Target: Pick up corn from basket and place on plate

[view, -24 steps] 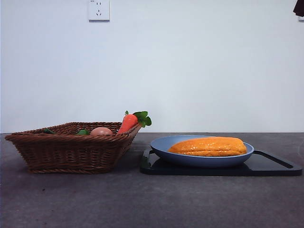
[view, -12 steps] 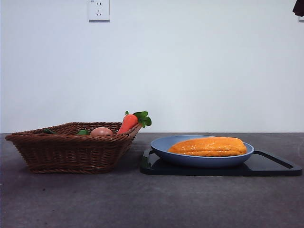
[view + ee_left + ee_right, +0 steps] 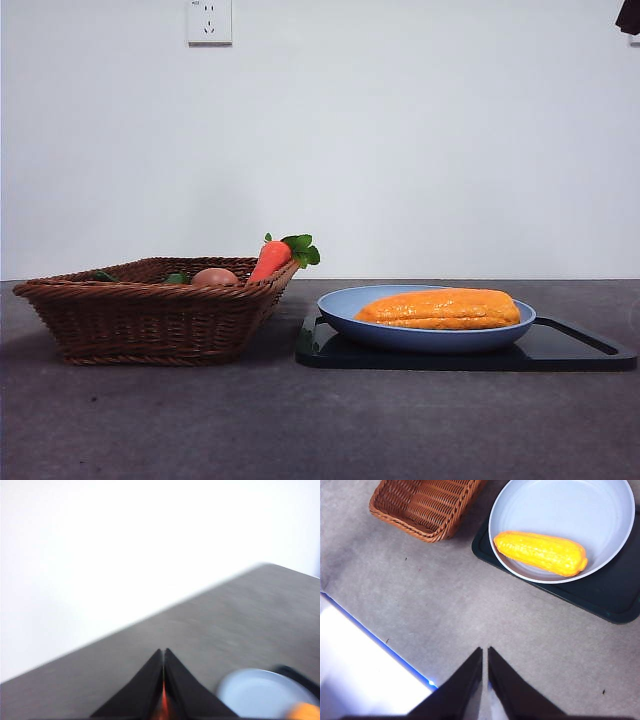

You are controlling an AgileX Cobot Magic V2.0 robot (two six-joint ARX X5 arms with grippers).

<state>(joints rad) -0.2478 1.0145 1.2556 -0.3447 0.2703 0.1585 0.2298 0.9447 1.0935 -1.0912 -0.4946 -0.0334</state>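
At the left sits the woven wicker basket [image 3: 155, 310], bare grey table [image 3: 300, 420] open before it. Rightward, the glossy ridged corn [image 3: 438, 309] lies in the round blue plate [image 3: 345, 312] on a flat black tray [image 3: 580, 350]. My left gripper [image 3: 163, 652] and right gripper [image 3: 484, 651] hang clear, jaws pressed together, empty.

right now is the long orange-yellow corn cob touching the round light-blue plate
Touching. The right wrist view shows the long orange-yellow corn cob lying inside the round light-blue plate; the front view agrees, no gap beneath it.

No visible shift among the things; only the black arm tip [image 3: 630, 17] at the top corner, marginally displaced.
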